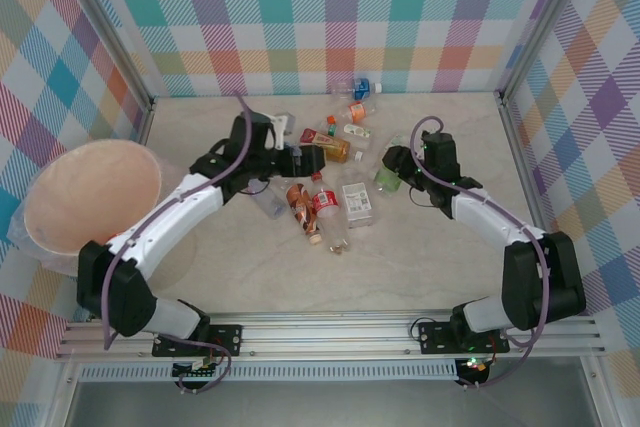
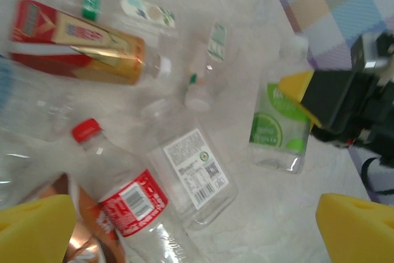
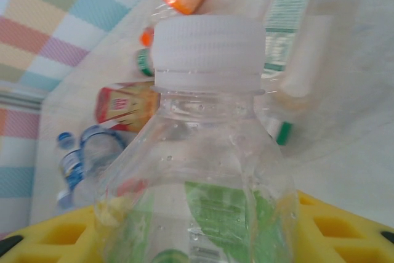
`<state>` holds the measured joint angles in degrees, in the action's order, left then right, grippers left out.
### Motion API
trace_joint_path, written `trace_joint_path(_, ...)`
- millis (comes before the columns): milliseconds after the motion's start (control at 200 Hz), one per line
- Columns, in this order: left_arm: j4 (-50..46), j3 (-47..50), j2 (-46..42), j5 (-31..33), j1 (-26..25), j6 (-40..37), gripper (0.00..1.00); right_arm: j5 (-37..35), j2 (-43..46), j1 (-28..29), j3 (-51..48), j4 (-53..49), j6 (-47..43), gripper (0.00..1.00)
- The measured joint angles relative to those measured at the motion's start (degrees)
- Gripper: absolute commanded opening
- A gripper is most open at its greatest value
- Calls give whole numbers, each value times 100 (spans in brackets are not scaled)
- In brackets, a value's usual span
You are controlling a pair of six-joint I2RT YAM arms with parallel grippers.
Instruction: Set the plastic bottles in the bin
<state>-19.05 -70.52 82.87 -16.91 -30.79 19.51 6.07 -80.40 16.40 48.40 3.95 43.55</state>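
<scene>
Centre-right, right end effector, seemingly gripping bottle

No word, brand or number is sharp enough to read on any label. The square clear bottle carries a white label with rows of fine print and a square code pattern, all too small to make out. Just left of it, the red-capped bottle has a red label with a white barcode-like panel. Up and to the left of it, the red and gold bottle bears blurred pale lettering. To its right, the green-labelled bottle shows a lime-slice picture and smeared print.
</scene>
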Motion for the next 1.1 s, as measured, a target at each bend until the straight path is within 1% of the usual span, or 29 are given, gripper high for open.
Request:
trace_joint_path(155,509,4,479,-334,-446,-109,100,258,22,208,0,247,256,48)
trace_joint_path(295,1025,-4,811,-625,-664,-109,100,374,22,350,28,343,426,48)
trace_joint_path(475,1283,-133,1314,-800,-737,-87,100,527,22,422,201,400,605,49)
trace_joint_path(705,1526,-339,1585,-1036,-737,-66,100,695,22,433,361,446,857,49)
trace_joint_path(890,1670,-483,1797,-1233,-739,-4,91,822,22,466,470,570,1003,49)
trace_joint_path(1100,1777,-671,1952,-1484,-745,66,67,863,20,474,509,610,1110,52)
